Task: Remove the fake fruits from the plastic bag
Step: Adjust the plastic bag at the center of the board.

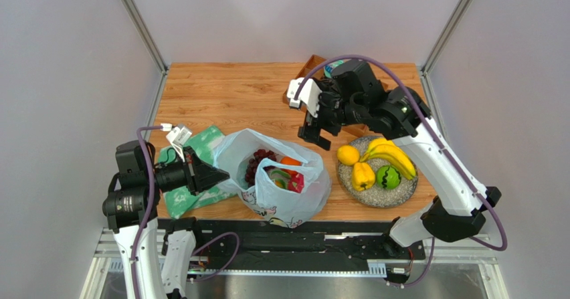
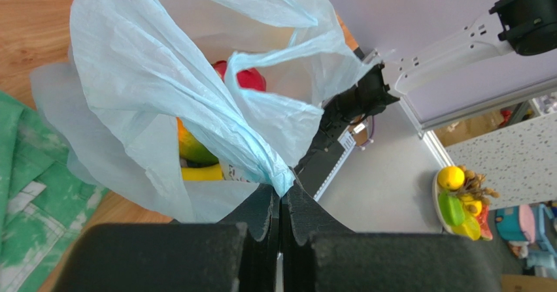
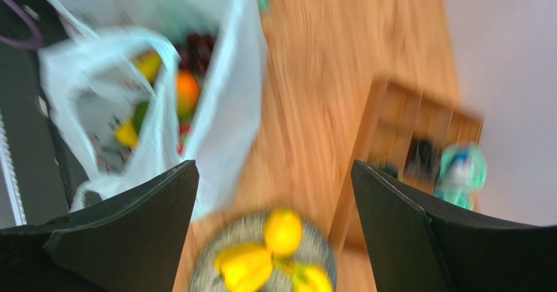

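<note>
Left pincer [image 2: 281, 202] clamps the plastic bag [image 2: 150, 89]; right pincer [image 3: 274, 174] hangs apart.
Overhead you see grapes [image 1: 257, 162]; bag folds hide them from your left wrist view.

The bag [image 1: 284, 205] gaped open on top. Bare table [image 1: 227, 91] lay at its 12 o'clock; a plate [image 1: 385, 197] blocked 3, a cloth [image 1: 179, 200] 9.

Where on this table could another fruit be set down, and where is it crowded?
Free: the bare wood behind the cloth and plastic bag, left of the wooden box. Crowded: the plate, already holding four fruits, and the near edge.
</note>
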You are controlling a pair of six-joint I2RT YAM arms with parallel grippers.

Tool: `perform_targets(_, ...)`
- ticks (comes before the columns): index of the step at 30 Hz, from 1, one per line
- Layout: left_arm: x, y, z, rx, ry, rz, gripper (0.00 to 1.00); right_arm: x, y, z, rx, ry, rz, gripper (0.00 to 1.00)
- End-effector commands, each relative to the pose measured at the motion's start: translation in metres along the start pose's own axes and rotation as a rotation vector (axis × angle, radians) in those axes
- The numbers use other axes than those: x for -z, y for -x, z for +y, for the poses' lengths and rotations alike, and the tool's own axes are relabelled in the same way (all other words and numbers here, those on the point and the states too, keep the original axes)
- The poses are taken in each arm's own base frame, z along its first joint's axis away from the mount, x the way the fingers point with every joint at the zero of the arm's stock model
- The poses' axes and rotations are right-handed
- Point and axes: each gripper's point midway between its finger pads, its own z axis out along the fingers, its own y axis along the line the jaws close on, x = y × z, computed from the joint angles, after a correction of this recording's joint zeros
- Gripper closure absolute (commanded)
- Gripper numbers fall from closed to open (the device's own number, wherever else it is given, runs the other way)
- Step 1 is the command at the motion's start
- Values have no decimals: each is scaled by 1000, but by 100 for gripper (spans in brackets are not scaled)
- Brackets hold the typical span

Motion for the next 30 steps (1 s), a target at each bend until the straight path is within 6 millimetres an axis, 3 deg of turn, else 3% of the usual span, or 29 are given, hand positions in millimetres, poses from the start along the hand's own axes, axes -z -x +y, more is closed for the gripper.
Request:
perform_targets(1,-2,5,-2,-26,-33,-36,100,-18,71,46,122,196,-174,15)
perform_targets(4,-3,6,1,-25,-22,-45,100,-55,66,73,158,330,-137,27)
perform_targets(8,-4,8,6,-31,0,-55,100,-98,59,88,168,403,-125,39)
perform_targets(13,-5,5,11,-27,19,-56,100,-142,61,92,130,418,-132,48)
perform_targets(16,-5,4,14,-20,25,-55,100,-166,41,84,97,361,-43,57)
perform_targets(19,-5,4,15,-22,29,-55,100,-161,-2,96,125,409,88,62)
perform_targets(20,-5,4,15,-26,28,-54,100,-151,-22,106,134,448,141,62)
perform_targets(21,-5,4,15,-23,31,-54,100,-129,-26,108,158,439,125,62)
perform_targets(22,-6,4,16,-23,31,-52,100,-128,-65,120,158,465,214,62)
perform_targets(24,-6,5,18,-19,35,-49,100,-102,-85,122,232,441,206,61)
perform_targets(25,-6,5,18,-19,36,-49,100,-97,-110,129,256,453,255,60)
perform_targets(27,-6,5,20,-21,41,-49,100,-88,-126,131,293,440,261,55)
perform_targets(30,-7,4,19,-17,32,-46,100,-75,-134,133,321,406,226,45)
